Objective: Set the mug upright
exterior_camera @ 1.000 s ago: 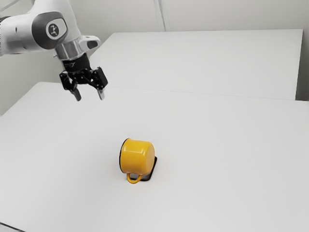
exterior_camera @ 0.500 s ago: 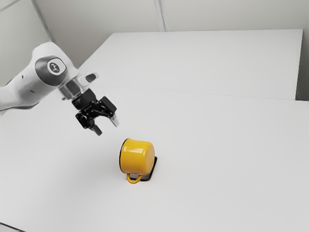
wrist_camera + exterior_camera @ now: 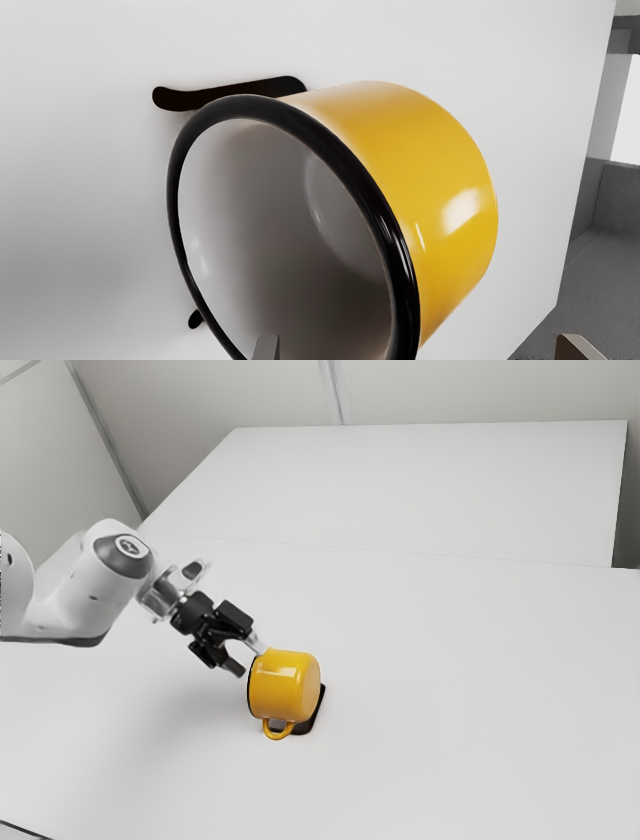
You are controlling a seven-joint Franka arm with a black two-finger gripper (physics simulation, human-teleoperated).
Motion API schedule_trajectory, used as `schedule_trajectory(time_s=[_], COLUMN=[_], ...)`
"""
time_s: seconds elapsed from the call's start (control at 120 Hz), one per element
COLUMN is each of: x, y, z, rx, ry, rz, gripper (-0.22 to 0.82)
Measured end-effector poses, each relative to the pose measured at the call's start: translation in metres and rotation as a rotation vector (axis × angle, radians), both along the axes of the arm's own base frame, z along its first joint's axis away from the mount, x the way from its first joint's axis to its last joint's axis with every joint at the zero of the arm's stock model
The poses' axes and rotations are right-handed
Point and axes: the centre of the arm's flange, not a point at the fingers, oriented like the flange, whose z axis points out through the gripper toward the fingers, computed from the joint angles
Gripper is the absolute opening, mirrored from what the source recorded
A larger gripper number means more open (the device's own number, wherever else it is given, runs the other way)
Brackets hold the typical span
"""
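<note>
My gripper [image 3: 247, 658] is at the mug's rim side in the exterior view, its fingers spread wide. The yellow mug [image 3: 287, 685] lies on its side, mouth toward the exterior view's left, handle toward the near side. In the wrist view, the gripper [image 3: 417, 345] stands open across the rim: one fingertip overlaps the mouth, the other is outside, beyond the yellow wall. The mug [image 3: 425, 165] shows its black rim and pale inside. Whether either finger touches it I cannot tell.
A flat black item [image 3: 318, 710] lies on the white table [image 3: 460, 690] beneath and beside the mug; dark parts of it [image 3: 230, 91] stick out past the rim in the wrist view. A grey floor [image 3: 595, 270] lies beyond the table edge.
My gripper has come down and toward the exterior view's right, from well above the table to the mug's rim, tilting on the way. The mug has stayed where it was.
</note>
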Motion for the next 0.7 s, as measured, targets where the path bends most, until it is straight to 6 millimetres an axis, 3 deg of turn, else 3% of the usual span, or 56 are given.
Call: schedule_trajectory(time_s=[0.192,0.45,0.7], x=[0.002,-0.003,-0.007], y=[0.005,-0.008,-0.014], z=[-0.017,-0.036,-0.042], rx=[-0.088,-0.238,-0.316], ry=[-0.068,-0.095,-0.097], rz=[-0.006,0.003,-0.034], gripper=[0.60,0.59,0.25])
